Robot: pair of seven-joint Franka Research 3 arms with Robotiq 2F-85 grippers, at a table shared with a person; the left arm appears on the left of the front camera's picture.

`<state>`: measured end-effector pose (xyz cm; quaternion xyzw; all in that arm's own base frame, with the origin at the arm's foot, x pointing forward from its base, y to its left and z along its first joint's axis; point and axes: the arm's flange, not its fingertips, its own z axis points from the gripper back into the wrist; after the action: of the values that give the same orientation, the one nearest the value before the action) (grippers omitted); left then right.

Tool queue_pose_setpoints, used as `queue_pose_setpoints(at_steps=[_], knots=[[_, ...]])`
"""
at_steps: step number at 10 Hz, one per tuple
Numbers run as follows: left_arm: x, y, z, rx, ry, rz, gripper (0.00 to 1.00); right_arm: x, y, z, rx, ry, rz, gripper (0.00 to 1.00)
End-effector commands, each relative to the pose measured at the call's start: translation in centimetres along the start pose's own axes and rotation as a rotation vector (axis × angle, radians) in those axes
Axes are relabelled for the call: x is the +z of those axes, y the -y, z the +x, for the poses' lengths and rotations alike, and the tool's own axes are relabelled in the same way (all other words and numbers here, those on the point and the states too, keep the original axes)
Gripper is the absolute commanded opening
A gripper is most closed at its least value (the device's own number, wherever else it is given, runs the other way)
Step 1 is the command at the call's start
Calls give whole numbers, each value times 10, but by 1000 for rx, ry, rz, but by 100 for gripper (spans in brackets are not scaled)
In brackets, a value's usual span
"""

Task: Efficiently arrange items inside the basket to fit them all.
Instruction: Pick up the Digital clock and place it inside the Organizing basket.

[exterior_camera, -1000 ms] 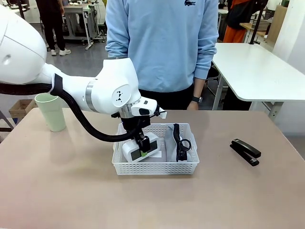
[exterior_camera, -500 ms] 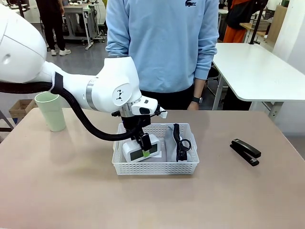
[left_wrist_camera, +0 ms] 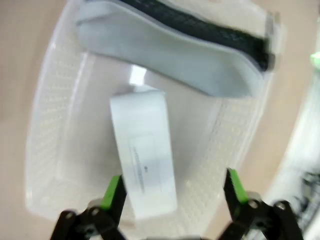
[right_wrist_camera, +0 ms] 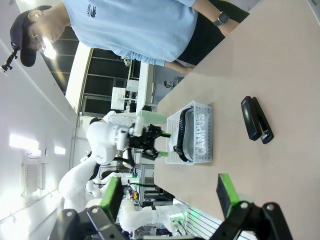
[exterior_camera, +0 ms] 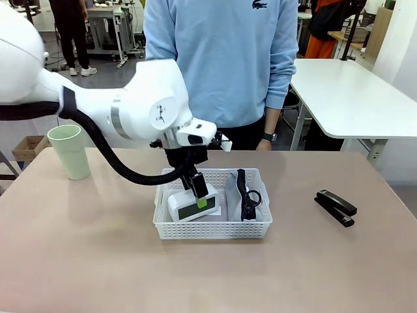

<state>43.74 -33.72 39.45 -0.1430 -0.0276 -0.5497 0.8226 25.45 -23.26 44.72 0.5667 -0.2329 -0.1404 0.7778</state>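
Starting far left: pale green plastic cup (exterior_camera: pixel 68 151) upright on the beige tabletop (exterior_camera: pixel 98 261), well apart from the basket.

White left arm (exterior_camera: pixel 130 117) reaches in from the left and over the shallow white perforated plastic basket (exterior_camera: pixel 212 229) at mid-tabletop. Left gripper (left_wrist_camera: pixel 173 190) points down into the basket's left half, jaws spread, nothing between them. Wrist view: one green pad (left_wrist_camera: pixel 112 192) sits just beside the long edge of the white rectangular screen device (left_wrist_camera: pixel 144 160), the other pad is well off to the side. Can't tell if either pad touches the device.

Device lies in the left half of the basket, tilted, screen side toward the near wall in the front view.

Right half of the basket: grey fabric pouch (exterior_camera: pixel 240 203) with its black strap (exterior_camera: pixel 246 194) running near-to-far on top. It sits beside the device. "CAMPUS" lettering reads clearly in the right wrist view.

Behind the basket, at the far edge, stands a person in a light blue sweatshirt (exterior_camera: pixel 221 59), one hand (exterior_camera: pixel 264 145) hanging by the tabletop edge.

Right of the basket: black metal stapler (exterior_camera: pixel 336 207), closed, flat on the tabletop, well apart from the basket.

Right gripper (right_wrist_camera: pixel 168 192): jaws spread, empty, above the bare tabletop, well clear of stapler and basket.
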Motion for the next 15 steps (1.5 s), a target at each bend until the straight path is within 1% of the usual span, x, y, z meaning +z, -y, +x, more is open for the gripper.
queue_pose_setpoints(at_steps=[1, 2, 3, 4, 5, 6, 7, 8, 9, 10, 11, 12, 13, 14, 15], knots=[[68, 20, -63, -62, 75, -139, 100, 0, -1, 3, 24, 14, 25, 100], [101, 25, -103, -69, 186, -177, 100, 0, -1, 3, 24, 14, 25, 100], [126, 27, -145, -42, 308, -214, 100, 0, -1, 3, 24, 14, 25, 100], [149, 28, -189, 20, 425, -205, 100, 0, -1, 3, 24, 14, 25, 100], [170, 27, -235, 139, 569, -175, 100, 0, -1, 3, 24, 14, 25, 100], [186, 27, -289, 186, 720, -237, 100, 0, -1, 3, 24, 14, 25, 100], [192, 25, -336, 276, 841, -345, 100, 0, -1, 3, 24, 14, 25, 100], [194, 23, -380, 417, 942, -472, 100, 0, -1, 3, 24, 14, 25, 100], [193, 19, -416, 578, 1039, -522, 100, 0, -1, 3, 24, 14, 25, 100], [187, 17, -455, 560, 1133, -615, 100, 0, -1, 3, 24, 14, 25, 100], [176, 12, -484, 642, 1206, -662, 100, 0, -1, 3, 24, 14, 25, 100], [159, -3, -506, 732, 1191, -719, 100, 0, -1, 3, 24, 14, 25, 100], [139, -19, -509, 708, 1050, -763, 100, 0, -1, 3, 24, 14, 25, 100], [170, 14, -508, 669, 1147, -664, 100, 0, -1, 3, 24, 14, 25, 100], [170, 14, -508, 669, 1147, -664, 100, 0, -1, 3, 24, 14, 25, 100]])
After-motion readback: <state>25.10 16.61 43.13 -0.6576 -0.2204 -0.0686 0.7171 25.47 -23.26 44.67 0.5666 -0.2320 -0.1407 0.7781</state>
